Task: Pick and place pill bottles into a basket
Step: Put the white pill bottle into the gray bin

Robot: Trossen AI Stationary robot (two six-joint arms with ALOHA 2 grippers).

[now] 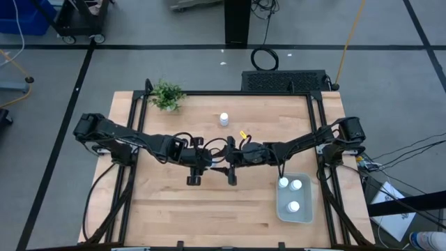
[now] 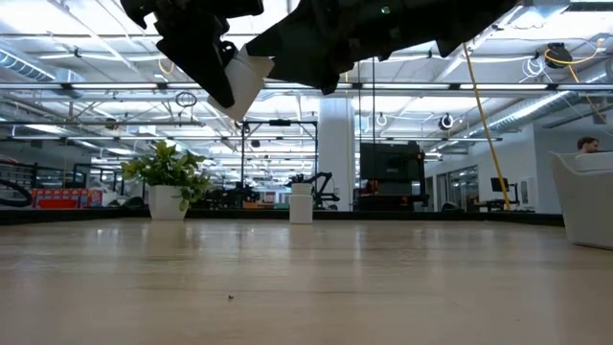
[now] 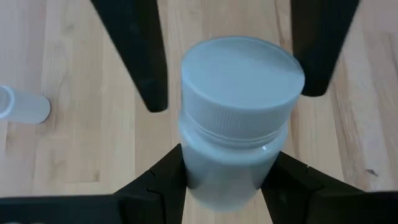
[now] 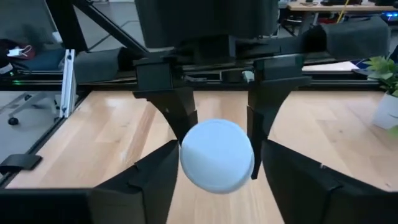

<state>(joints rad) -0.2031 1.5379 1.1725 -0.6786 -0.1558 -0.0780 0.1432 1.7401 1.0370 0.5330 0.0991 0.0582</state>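
My left gripper (image 1: 205,159) and right gripper (image 1: 230,157) meet tip to tip above the table's middle. The left gripper (image 3: 227,180) is shut on a white pill bottle (image 3: 233,124), which also shows in the low view (image 2: 247,81), high above the table. My right gripper (image 4: 217,168) is open, with one finger on either side of the bottle's cap (image 4: 216,155). Another bottle (image 1: 224,119) stands on its base at the far middle. Three bottles lie in the pale basket (image 1: 306,209) at the near right. My left gripper pinches the bottle's body just below the cap (image 3: 199,177) between its two fingers. The fingers come steeply down from the table's left. The bottle is lifted clear of the table and tilted, its cap end toward the right gripper. Whether my right gripper's fingers (image 3: 143,74) touch the cap, I cannot tell.
A small green potted plant (image 1: 167,95) stands at the far left corner. The basket's wall (image 2: 584,201) shows at the low view's right edge. Bare wood lies below the grippers and along the near side.
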